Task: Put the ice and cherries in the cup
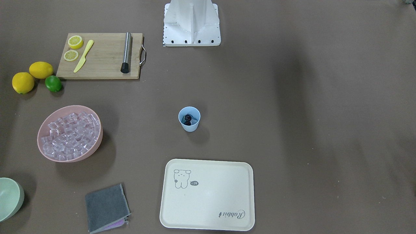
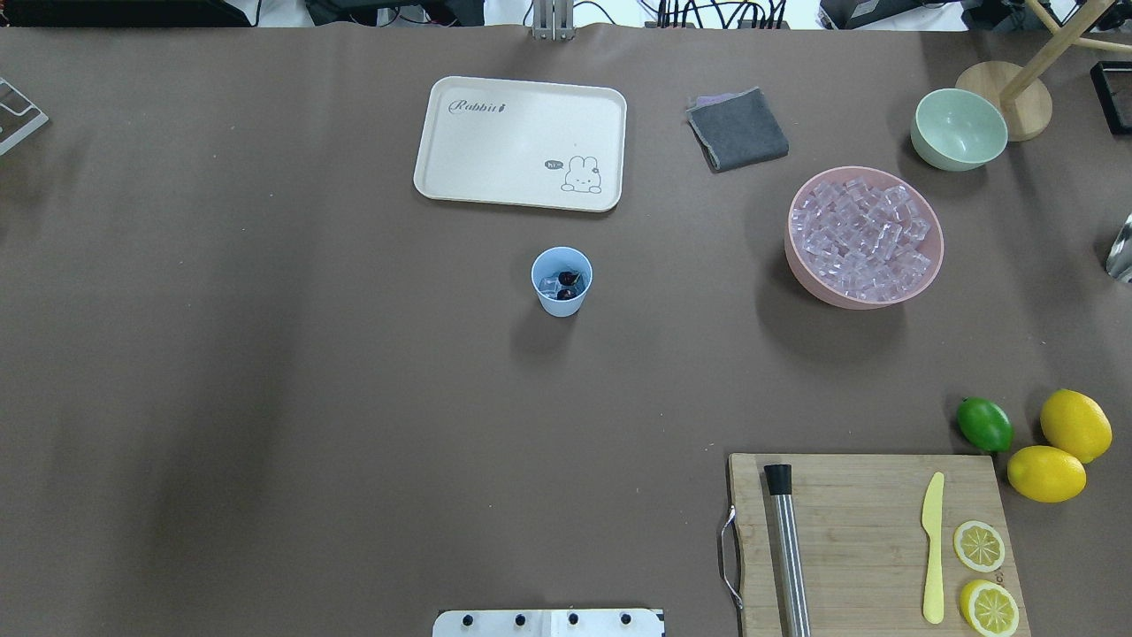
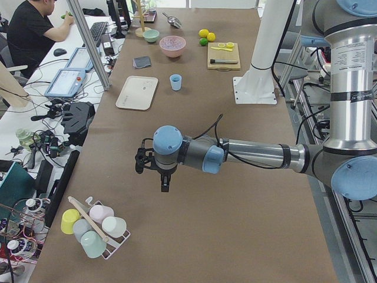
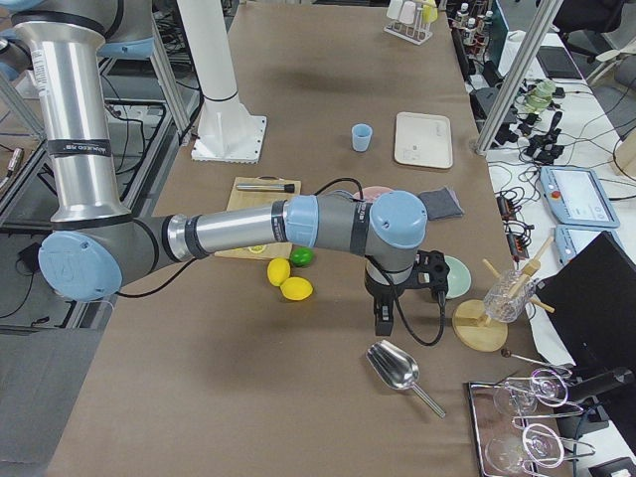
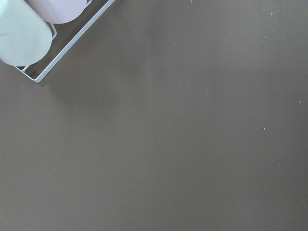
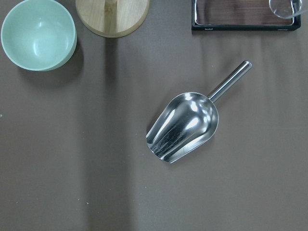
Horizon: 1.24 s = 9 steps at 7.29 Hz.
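Cup (image 2: 561,299) light-blue, dark cherries (image 2: 569,287) on ice (image 2: 549,285) inside — left fingers (image 3: 165,184), right fingers (image 4: 383,320), cannot tell state

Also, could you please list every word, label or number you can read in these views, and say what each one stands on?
"Rabbit": script lettering in one corner of the cream tray.
"hi~": as best it reads, inside the small speech bubble beside the rabbit drawing on the same tray.
The tablet screens on the side desk are too small to read.
Nothing else shows legible text.
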Available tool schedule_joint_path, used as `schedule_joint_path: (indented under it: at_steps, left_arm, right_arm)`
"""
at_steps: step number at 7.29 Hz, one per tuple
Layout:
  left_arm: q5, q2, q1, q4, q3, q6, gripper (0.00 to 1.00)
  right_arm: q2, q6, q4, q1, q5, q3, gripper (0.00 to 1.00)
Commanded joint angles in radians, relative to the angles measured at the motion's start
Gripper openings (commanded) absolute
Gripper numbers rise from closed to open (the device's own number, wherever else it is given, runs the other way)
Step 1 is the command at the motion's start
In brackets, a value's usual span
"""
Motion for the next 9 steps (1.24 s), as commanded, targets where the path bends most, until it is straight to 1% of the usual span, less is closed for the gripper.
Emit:
schedule_joint_path:
  at_steps: [1,3,4,5,6,9]
  left_arm:
    - [0.001,0.006,-0.047,-0.002,0.003,-0.001,0.98]
    - [0.001,-0.006,-0.045,-0.011,0.006,0.001,0.98]
    - [0.007,0.006,-0.047,-0.011,0.000,0.006,0.98]
    - [0.101,-0.002,-0.045,-0.011,0.008,0.009,0.98]
    - [0.136,0.004,-0.047,-0.008,-0.001,0.010,0.98]
    - [0.140,0.009,-0.039,0.006,0.005,0.012,0.98]
  right_arm:
    - [-0.025,-0.001,0.001,-0.005,0.003,0.005,0.99]
    - [-0.026,0.002,-0.001,-0.011,0.009,0.004,0.99]
    - [-0.024,-0.001,-0.002,-0.019,0.000,0.007,0.99]
    - [-0.023,0.001,-0.001,-0.054,-0.032,-0.002,0.99]
    - [-0.023,0.008,-0.001,-0.065,-0.040,0.002,0.99]
    - [-0.024,0.007,-0.001,-0.074,-0.041,-0.002,0.99]
